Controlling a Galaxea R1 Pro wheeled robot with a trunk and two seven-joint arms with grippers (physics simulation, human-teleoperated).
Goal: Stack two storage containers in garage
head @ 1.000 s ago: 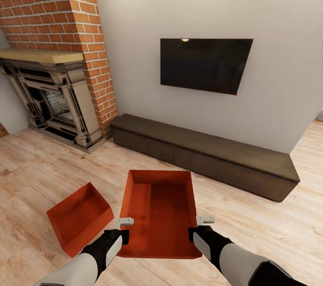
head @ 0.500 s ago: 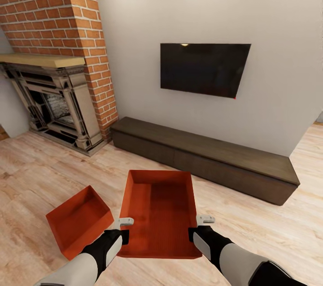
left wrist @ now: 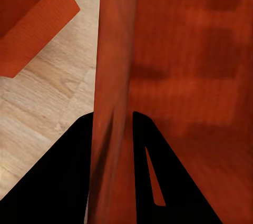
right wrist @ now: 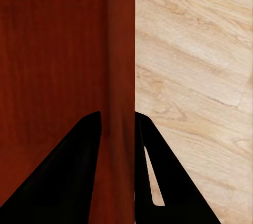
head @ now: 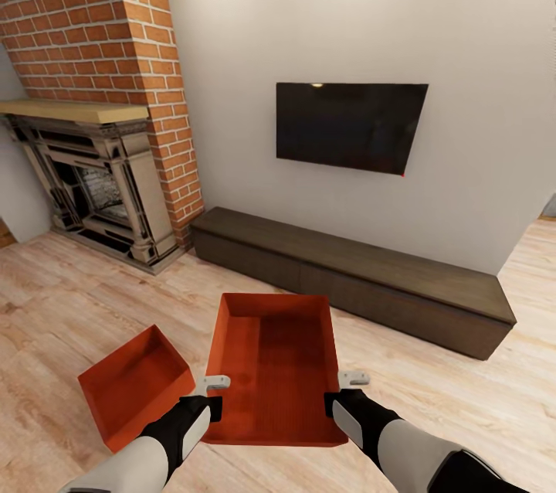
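One bin (head: 272,369) is clamped by both end effectors, left (head: 214,382) and right (head: 354,379), on its long walls, axis pointing ahead; the second bin (head: 135,385) lies on the wood floor (head: 62,300) just left.

Light wood plank flooring (head: 69,300) carries a smaller orange-red bin (head: 133,386) and a long dark-brown cabinet (head: 351,277)

Even, bright, soft ambient render light, shadows faint. Small ceiling-light glint on the TV (head: 351,126) top edge. Head view bends wide-angle: brick fireplace (head: 100,52) leans at the left edge. Wrist views: container wall (left wrist: 113,76) close-up smeared soft, gripper fingers (right wrist: 79,176) pure black silhouettes.
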